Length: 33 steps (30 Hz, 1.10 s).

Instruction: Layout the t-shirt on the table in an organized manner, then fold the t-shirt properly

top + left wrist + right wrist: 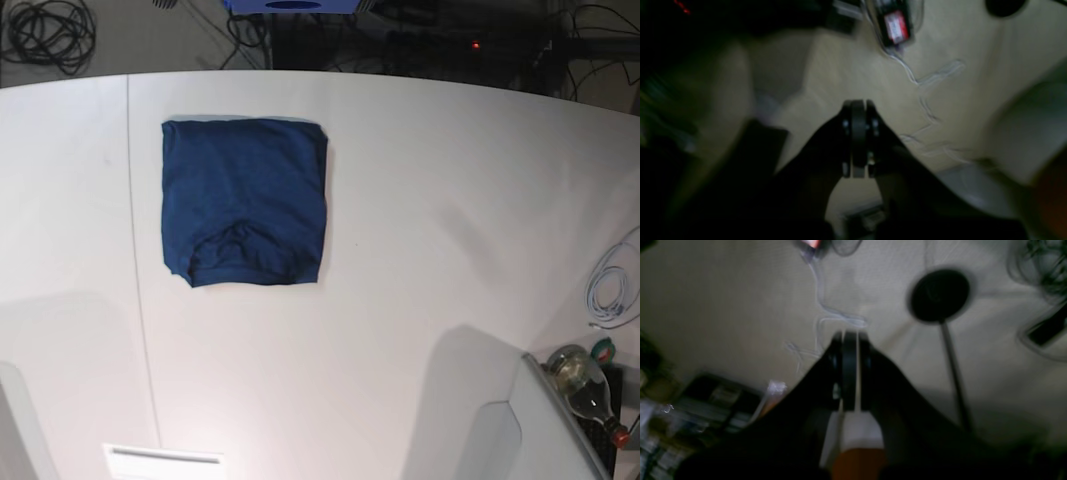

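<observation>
While both wrist views are blurred, each shows its jaws pressed together with nothing between them: the left gripper (858,138) and the right gripper (850,371) both point away from the desk, toward a pale surface strewn with cables, and neither gripper appears in the base view. Well apart from both, the t-shirt (245,200) lies flat on the left half of the white desk (420,250), just right of the thin dark seam (135,250). It is folded into a near-square, slightly taller than wide, edges roughly parallel to the seam, its collar curve at the near edge.
</observation>
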Each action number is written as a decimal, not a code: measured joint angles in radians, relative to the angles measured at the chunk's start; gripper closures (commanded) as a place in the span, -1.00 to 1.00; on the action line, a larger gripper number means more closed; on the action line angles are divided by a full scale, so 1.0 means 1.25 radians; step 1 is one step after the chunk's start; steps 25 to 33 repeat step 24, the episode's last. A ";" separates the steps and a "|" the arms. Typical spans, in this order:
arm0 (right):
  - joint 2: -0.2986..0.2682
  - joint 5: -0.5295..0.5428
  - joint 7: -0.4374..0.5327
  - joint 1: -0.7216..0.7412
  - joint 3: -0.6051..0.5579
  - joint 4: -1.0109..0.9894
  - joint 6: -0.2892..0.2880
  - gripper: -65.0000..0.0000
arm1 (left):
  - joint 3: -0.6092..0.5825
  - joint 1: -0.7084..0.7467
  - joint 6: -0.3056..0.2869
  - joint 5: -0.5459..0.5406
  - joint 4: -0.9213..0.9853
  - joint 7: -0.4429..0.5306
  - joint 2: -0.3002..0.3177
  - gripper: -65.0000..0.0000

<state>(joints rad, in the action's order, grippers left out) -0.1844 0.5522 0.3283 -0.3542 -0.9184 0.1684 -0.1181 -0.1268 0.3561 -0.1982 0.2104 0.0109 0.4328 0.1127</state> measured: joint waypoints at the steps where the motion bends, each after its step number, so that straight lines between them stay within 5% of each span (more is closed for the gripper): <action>1: 0.023 0.002 0.038 0.019 -0.026 -0.056 0.002 0.94 | 0.000 -0.020 0.006 0.017 -0.009 0.001 -0.016 1.00; 6: 0.057 -0.002 0.087 0.072 -0.119 -0.086 -0.014 0.94 | 0.002 -0.109 0.057 -0.009 -0.027 0.067 -0.046 1.00; 13: 0.021 0.009 0.085 0.126 -0.118 -0.086 -0.008 0.94 | 0.001 -0.110 0.046 0.005 -0.038 -0.105 -0.060 1.00; 17: 0.016 0.012 0.085 0.124 -0.117 -0.065 -0.008 0.94 | 0.001 -0.199 0.067 -0.005 -0.065 -0.099 -0.059 1.00; 33: 0.022 0.006 0.084 0.123 -0.117 -0.061 -0.008 0.95 | -0.008 -0.137 0.043 0.014 -0.042 -0.138 -0.043 1.00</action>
